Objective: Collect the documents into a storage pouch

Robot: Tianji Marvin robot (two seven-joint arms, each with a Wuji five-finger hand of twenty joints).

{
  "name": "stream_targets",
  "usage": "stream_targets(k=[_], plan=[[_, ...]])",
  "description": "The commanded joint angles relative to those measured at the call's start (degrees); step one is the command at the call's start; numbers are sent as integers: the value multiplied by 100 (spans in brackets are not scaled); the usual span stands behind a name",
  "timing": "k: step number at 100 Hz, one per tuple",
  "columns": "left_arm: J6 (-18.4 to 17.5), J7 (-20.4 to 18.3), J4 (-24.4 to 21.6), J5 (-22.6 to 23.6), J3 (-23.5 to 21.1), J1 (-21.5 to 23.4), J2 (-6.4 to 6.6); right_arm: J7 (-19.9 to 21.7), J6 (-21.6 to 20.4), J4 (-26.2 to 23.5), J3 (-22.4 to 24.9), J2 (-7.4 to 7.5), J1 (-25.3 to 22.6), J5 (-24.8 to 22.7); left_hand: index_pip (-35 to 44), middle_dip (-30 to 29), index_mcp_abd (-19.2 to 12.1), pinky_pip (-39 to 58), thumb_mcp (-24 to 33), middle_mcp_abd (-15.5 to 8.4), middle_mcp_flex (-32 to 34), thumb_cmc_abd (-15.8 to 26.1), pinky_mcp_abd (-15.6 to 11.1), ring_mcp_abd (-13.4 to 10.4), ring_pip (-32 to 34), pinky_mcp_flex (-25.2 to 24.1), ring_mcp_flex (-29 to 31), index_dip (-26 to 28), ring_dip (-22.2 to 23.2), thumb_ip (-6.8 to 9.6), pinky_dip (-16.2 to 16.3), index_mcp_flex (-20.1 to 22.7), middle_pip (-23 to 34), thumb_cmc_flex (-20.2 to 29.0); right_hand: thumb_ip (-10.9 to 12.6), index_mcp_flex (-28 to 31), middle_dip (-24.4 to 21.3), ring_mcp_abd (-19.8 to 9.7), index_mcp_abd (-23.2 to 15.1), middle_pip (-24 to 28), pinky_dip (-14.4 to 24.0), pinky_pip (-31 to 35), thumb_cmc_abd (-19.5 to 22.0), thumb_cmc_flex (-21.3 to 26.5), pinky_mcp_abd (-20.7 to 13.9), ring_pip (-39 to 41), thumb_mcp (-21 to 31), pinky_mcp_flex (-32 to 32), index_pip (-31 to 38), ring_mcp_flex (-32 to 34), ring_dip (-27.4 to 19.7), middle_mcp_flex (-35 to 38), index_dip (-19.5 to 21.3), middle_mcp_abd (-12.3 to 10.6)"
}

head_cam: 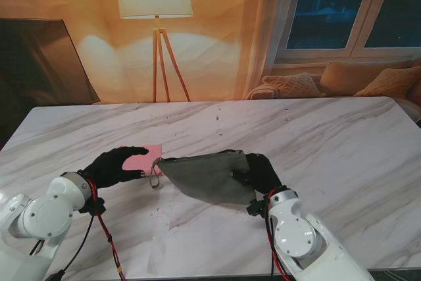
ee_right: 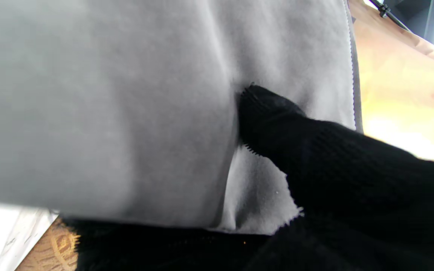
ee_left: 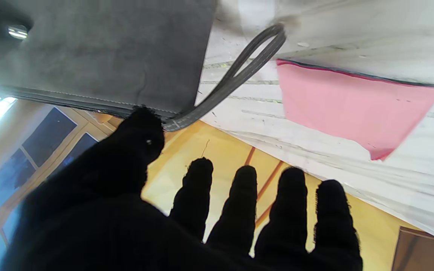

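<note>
Right robot hand [head_cam: 258, 170] gripping grey pouch [head_cam: 207, 176]; left robot hand [head_cam: 118, 166] splayed, seemingly empty, beside pink document [head_cam: 148, 156].

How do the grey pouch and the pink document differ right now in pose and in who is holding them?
The grey pouch is gripped at its right end by the right robot hand, while the pink document lies loose, with the left robot hand open beside it. The grey pouch looks tilted, part lifted; the pink document lies flat on the marble table. The pouch shows larger and has a strap loop. Both are thin and flat.
</note>
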Motion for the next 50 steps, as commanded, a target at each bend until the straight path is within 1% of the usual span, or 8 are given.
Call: stream_targets(k=[1,8,14,17,27,31,47,50], plan=[[-41,-128,103,-148,128,-111,-20,65,-17,9,-26,-13,-24,2,-187,-172,-197,-369,-187,-170,-340,-73,-170,-197,-227,-135,-292,-93,-156,98,129,-347,-207,-222,247,1183,36,-373,-443,89,-71,144,679,490,-84,185,241,81,1465,361,39,108,551,24],[-22,-201,194,-304,257,-207,-12,62,-30,20,-31,-14,-20,1,-347,-286,-223,-733,-259,-211,-465,-124,-202,-261,-475,-151,-344,-121,-309,86,235,-580,-322,-293,247,1183,35,-369,-443,91,-74,137,682,489,-89,173,237,72,1464,330,36,108,554,26],[-17,-241,278,-421,376,-290,-9,60,-26,22,-32,-16,-21,5,-390,-306,-241,-817,-288,-215,-493,-165,-207,-275,-525,-174,-358,-125,-337,77,286,-651,-340,-345,249,1183,34,-373,-442,91,-75,136,684,491,-91,175,235,71,1463,327,35,105,557,26],[-16,-242,322,-472,441,-331,-12,60,-22,20,-32,-16,-23,8,-421,-327,-237,-917,-260,-226,-511,-188,-207,-286,-594,-153,-343,-116,-375,76,379,-663,-359,-361,248,1183,34,-371,-442,92,-76,134,683,489,-92,175,233,68,1463,326,35,104,558,27],[-19,-212,460,-577,645,-464,-24,55,-15,14,-30,-17,-30,11,-438,-339,-238,-1017,-192,-261,-563,-269,-199,-314,-634,-122,-366,-108,-390,78,434,-670,-379,-329,250,1183,32,-370,-442,93,-78,127,690,491,-92,176,232,55,1461,326,34,103,561,30],[-30,-196,516,-597,721,-521,-28,55,-16,10,-28,-17,-35,13,-439,-346,-228,-1174,-38,-279,-582,-318,-186,-305,-668,-60,-357,-89,-403,62,526,-647,-374,-377,250,1183,32,-370,-442,94,-80,120,688,490,-93,177,229,44,1460,326,33,102,563,27],[-52,-40,733,-667,1001,-720,-67,46,-26,3,-28,-19,-47,20,-429,-348,-223,-1280,117,-313,-667,-377,-176,-356,-666,2,-369,-74,-398,57,618,-654,-359,-297,252,1184,30,-369,-442,95,-83,112,689,492,-95,178,228,28,1458,325,31,104,567,23],[-59,5,775,-665,1047,-755,-77,46,-27,-1,-28,-20,-50,24,-410,-351,-226,-1424,251,-305,-673,-410,-170,-353,-646,61,-365,-63,-382,19,767,-683,-311,-332,252,1184,30,-368,-442,96,-84,108,687,492,-96,175,227,17,1458,319,30,105,568,26]])
